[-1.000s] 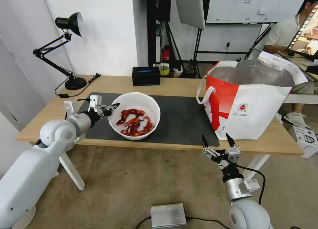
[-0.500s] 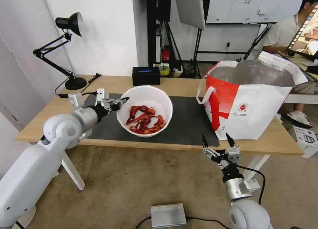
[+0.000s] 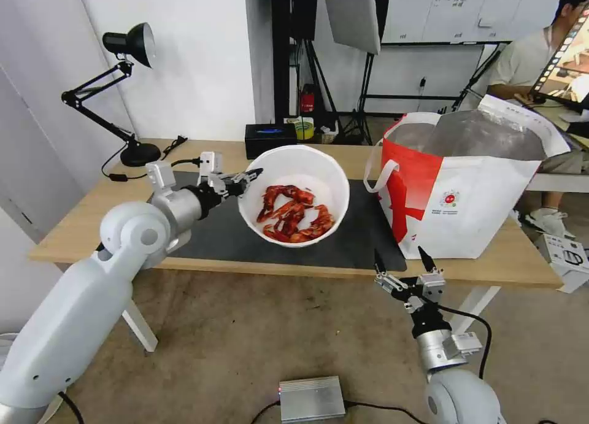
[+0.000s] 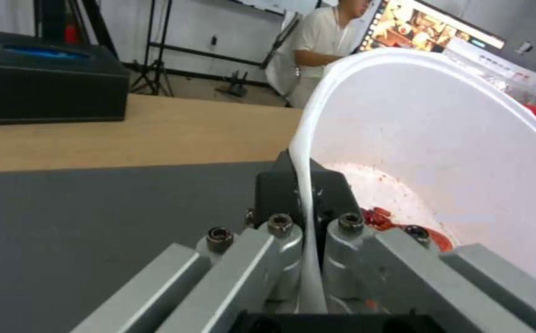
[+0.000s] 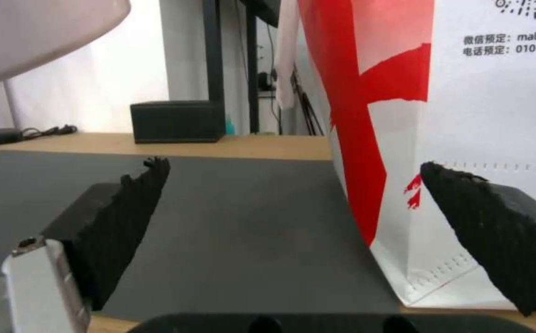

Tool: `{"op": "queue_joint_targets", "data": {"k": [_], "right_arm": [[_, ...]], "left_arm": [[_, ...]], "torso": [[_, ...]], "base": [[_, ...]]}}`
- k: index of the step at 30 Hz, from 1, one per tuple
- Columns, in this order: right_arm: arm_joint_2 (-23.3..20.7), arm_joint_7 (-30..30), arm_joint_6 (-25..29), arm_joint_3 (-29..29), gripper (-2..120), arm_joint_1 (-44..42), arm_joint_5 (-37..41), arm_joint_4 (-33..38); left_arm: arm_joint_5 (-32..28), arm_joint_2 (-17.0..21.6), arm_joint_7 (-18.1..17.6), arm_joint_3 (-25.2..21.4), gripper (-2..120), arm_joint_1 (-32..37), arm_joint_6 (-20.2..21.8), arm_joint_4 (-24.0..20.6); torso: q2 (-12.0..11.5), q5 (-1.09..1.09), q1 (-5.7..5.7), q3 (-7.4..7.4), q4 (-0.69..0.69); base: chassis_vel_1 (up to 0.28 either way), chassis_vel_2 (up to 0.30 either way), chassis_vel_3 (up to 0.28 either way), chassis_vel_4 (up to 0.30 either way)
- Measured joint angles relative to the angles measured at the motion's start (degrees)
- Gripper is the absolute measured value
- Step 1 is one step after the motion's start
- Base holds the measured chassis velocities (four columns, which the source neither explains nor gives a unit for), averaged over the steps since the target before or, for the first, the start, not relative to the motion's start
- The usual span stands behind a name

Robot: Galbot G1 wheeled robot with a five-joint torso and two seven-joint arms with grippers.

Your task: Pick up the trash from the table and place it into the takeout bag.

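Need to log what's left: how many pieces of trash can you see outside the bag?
1: the white bowl of crayfish shells, held by the left tool above the mat. Anything inside the takeout bag is hidden.

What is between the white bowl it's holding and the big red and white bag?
In the head view, bare dark mat lies between the bowl and the takeout bag.

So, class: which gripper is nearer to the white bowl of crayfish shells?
Left. The left gripper is clamped on the white bowl's rim, holding it above the mat; the right gripper waits open above the table's front edge.
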Motion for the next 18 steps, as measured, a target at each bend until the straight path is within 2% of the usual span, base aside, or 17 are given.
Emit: {"op": "queue_joint_targets", "data": {"k": [11, 18], "right_arm": [[0.0, 0.0, 0.0, 0.0, 100, 0.0, 0.0, 0.0], [0.0, 0.0, 0.0, 0.0, 100, 0.0, 0.0, 0.0]], "left_arm": [[-0.41, -1.46, -0.25, 3.76, 0, -5.73, 0.19, 1.36], [-0.42, -4.26, -0.44, 6.86, 0, -10.45, 0.2, 3.6]], "torso": [[0.0, 0.0, 0.0, 0.0, 0.0], [0.0, 0.0, 0.0, 0.0, 0.01]], "base": [[0.0, 0.0, 0.0, 0.0], [0.0, 0.0, 0.0, 0.0]]}}
